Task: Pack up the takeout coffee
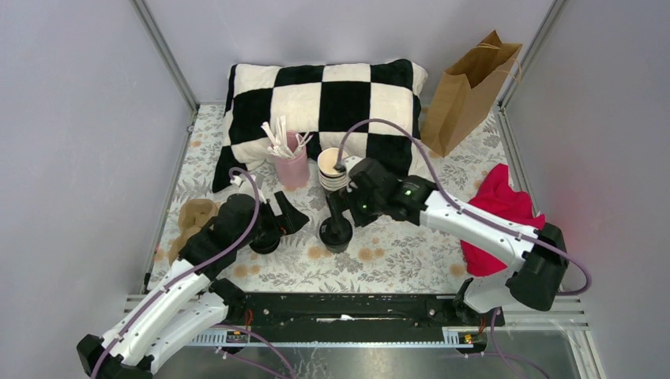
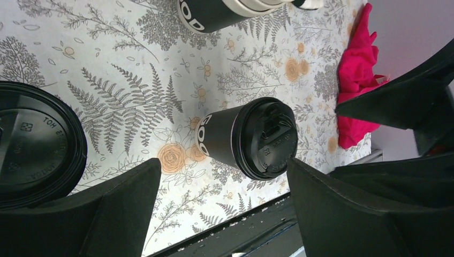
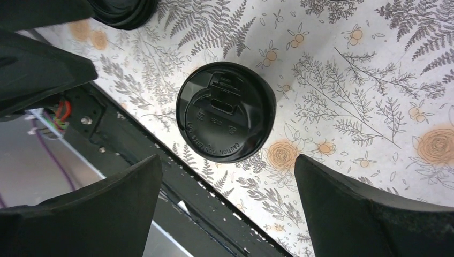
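Observation:
The takeout coffee point(image 1: 336, 234), a black cup with white lettering and a black lid, stands upright on the floral table near the middle. My right gripper point(image 1: 348, 207) hovers just above and behind it, open; in the right wrist view the lid point(image 3: 226, 111) shows beyond the spread fingers of that gripper point(image 3: 227, 160), untouched. My left gripper point(image 1: 283, 223) sits to the cup's left, also open. In the left wrist view the cup point(image 2: 251, 139) lies ahead of the gap of the left gripper point(image 2: 224, 166), with nothing between the fingers.
A stack of black lids point(image 2: 32, 150) lies by the left gripper. A stack of lidless cups point(image 1: 332, 170) and a pink holder of stirrers point(image 1: 291, 162) stand behind. A brown paper bag point(image 1: 470, 91) stands back right, beside a checkered pillow point(image 1: 324, 99). A red cloth point(image 1: 502, 213) lies at right.

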`<state>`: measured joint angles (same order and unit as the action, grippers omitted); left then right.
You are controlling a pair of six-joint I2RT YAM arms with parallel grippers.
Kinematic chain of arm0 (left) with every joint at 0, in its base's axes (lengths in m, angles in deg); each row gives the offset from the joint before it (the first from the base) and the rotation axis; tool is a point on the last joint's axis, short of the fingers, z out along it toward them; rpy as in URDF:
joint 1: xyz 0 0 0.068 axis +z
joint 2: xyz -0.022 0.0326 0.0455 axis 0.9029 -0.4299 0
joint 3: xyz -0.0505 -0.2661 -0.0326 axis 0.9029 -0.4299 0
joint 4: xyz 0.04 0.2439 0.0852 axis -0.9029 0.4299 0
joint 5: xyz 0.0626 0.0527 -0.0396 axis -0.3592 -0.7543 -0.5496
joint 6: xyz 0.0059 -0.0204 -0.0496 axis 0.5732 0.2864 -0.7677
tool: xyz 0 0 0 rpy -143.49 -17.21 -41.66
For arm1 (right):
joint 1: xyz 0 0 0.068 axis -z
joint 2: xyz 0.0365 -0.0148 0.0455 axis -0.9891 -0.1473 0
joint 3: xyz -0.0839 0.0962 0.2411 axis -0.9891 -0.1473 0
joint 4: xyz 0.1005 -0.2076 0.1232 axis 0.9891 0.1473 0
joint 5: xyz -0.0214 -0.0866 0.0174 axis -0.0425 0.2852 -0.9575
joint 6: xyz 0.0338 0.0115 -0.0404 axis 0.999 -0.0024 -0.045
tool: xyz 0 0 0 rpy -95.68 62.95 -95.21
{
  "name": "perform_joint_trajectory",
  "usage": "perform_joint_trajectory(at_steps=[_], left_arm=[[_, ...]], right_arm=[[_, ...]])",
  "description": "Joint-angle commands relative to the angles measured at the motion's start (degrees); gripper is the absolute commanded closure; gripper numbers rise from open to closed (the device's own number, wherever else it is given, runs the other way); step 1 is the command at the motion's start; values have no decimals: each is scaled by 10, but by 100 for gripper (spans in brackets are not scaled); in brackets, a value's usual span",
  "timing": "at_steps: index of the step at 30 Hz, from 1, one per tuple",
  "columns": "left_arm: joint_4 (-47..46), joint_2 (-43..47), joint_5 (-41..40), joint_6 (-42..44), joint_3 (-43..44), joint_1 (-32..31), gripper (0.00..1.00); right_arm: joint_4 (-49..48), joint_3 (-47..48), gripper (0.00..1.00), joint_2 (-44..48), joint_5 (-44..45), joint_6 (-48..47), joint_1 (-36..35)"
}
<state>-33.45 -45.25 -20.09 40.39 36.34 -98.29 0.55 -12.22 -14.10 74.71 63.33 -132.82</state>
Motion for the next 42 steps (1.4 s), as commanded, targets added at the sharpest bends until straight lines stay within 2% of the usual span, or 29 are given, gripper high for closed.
perform_joint_trajectory(at_steps=[1,5,12,20,25,29,42], left_arm=[[5,18,-18,20,36,2,8],[17,28,-19,29,35,2,6],[22,44,-19,35,29,2,4],[36,63,-22,37,34,2,3],[48,72,-24,39,45,2,2],[52,73,-23,41,52,2,2],[50,68,-22,47,54,2,2]], right_arm=[[81,60,0,-53,165,9,-67],[100,102,0,-98,196,10,-115],[109,141,0,-138,198,14,-145],[105,149,0,-172,217,17,-148],[102,150,7,-178,242,21,-149],[94,145,8,-176,242,22,-149],[70,133,9,-186,244,31,-149]])
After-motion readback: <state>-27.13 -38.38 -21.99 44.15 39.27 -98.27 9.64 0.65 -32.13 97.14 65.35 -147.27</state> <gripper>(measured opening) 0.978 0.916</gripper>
